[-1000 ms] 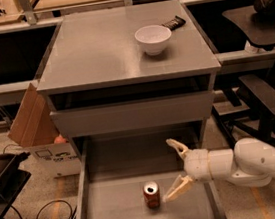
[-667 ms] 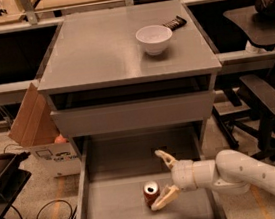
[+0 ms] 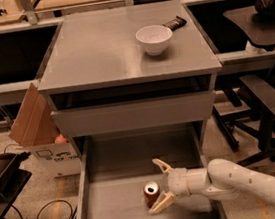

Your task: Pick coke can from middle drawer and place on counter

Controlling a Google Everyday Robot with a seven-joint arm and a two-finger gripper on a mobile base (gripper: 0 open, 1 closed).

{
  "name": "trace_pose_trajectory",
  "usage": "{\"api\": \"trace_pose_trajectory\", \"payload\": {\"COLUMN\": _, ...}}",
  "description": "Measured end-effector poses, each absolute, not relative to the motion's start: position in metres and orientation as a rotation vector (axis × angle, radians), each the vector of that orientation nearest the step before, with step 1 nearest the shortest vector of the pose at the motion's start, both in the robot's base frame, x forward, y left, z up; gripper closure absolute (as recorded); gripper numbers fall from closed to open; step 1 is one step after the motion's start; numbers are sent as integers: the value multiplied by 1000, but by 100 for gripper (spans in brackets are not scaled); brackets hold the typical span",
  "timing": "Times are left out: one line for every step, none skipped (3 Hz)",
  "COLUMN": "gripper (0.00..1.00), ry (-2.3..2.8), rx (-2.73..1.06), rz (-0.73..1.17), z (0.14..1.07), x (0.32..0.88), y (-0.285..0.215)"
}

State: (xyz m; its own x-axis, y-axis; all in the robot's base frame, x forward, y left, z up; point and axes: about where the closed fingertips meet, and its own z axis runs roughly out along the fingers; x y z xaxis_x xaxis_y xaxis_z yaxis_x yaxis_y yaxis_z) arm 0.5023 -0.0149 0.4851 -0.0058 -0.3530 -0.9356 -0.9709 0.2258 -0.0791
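Observation:
The coke can (image 3: pixel 151 193) stands upright on the floor of the open middle drawer (image 3: pixel 115 210), near its front centre. My gripper (image 3: pixel 159 187) reaches in from the right on a white arm. It is open, with one finger (image 3: pixel 162 165) behind the can and the other finger (image 3: pixel 160 205) in front of it. The can sits at the mouth of the fingers, between the fingertips. The grey counter (image 3: pixel 99 51) is above, at the top of the cabinet.
A white bowl (image 3: pixel 154 38) and a dark snack bar (image 3: pixel 174 23) sit on the counter at the back right. A cardboard box (image 3: pixel 39 129) stands left of the cabinet. Black chairs (image 3: pixel 263 105) stand at the right. Cables lie on the floor at the left.
My gripper has moved left inside the drawer, from right of the can to straddling its right side. The can has not moved.

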Motion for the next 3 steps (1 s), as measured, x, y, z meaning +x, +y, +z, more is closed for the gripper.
{"api": "trace_pose_trajectory", "payload": {"gripper": 0, "ry": 1578, "rx": -1281, "rz": 802, "z": 465, "x": 508, "y": -26}}
{"api": "trace_pose_trajectory", "payload": {"gripper": 25, "ry": 1621, "rx": -1273, "rz": 815, "z": 443, "x": 505, "y": -35}}
{"api": "trace_pose_trajectory", "payload": {"gripper": 48, "ry": 1614, "rx": -1286, "rz": 849, "z": 435, "x": 495, "y": -24}}
